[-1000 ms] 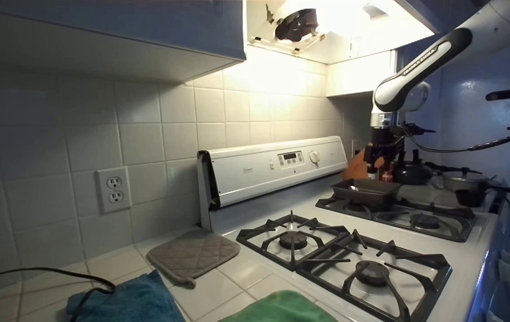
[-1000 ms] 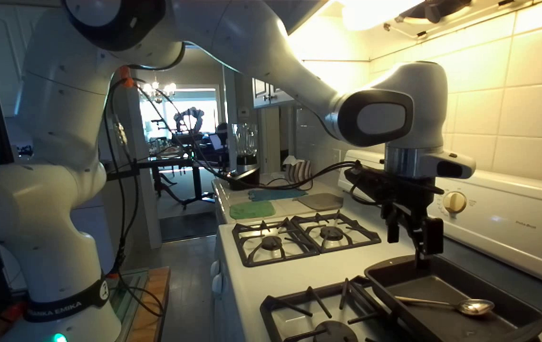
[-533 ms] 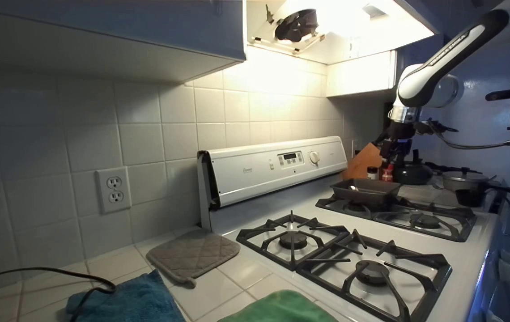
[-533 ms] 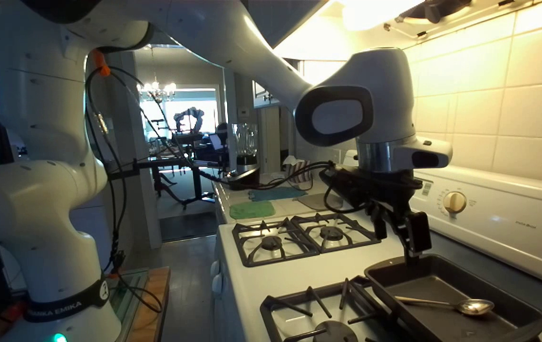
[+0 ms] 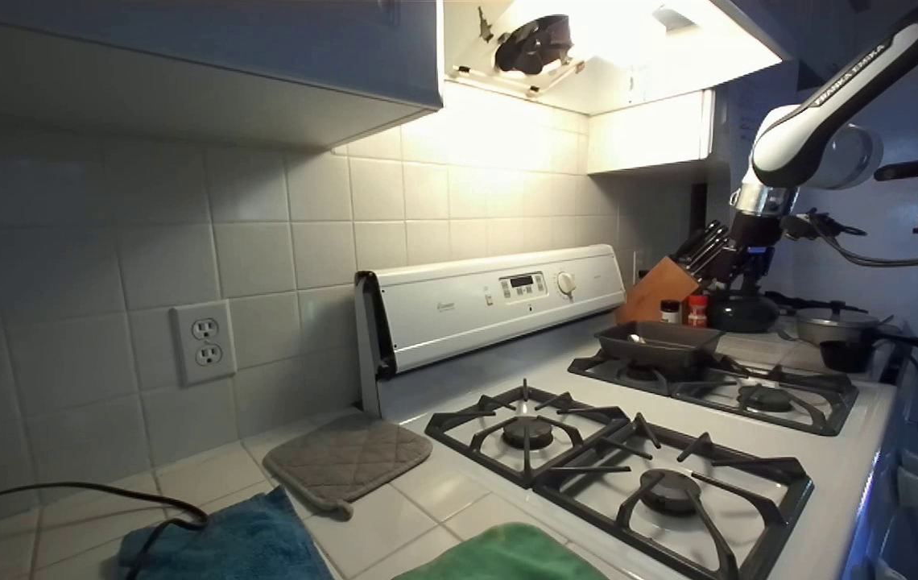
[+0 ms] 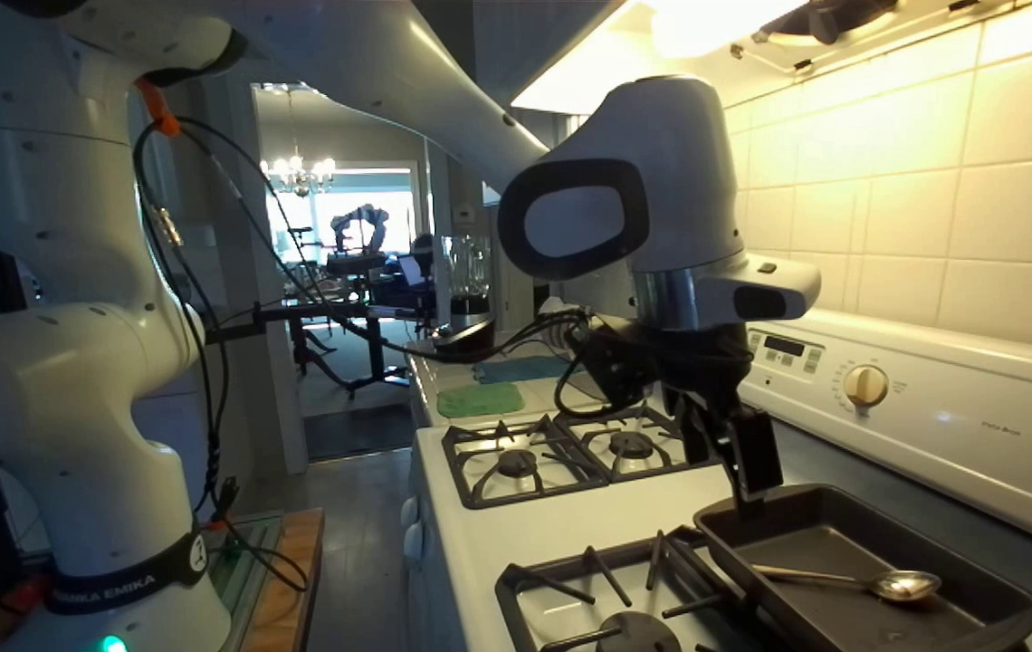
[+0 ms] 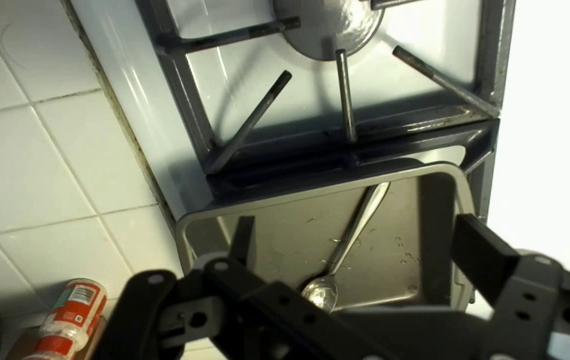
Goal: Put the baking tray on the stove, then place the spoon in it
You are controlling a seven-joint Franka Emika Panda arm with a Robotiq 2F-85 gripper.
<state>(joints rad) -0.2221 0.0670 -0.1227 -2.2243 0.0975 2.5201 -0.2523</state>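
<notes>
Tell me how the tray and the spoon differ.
Colour: the tray is dark; the spoon is shiny silver.
Shape: the tray is broad and rectangular with raised walls; the spoon is slim, with a rounded bowl at one end.
Place: the tray sits on the stove; the spoon lies inside the tray.
Shared: both look like metal.

We saw a white arm with rounded casings flecked by small dark spots, a black ring around a pale oval cap, and a silver wrist collar. We also noted black cables, an orange tie, and a black base band lettered EMIKA in white above a green light. The gripper looked mostly black to us, its jointed fingers studded with pale round pins.
</notes>
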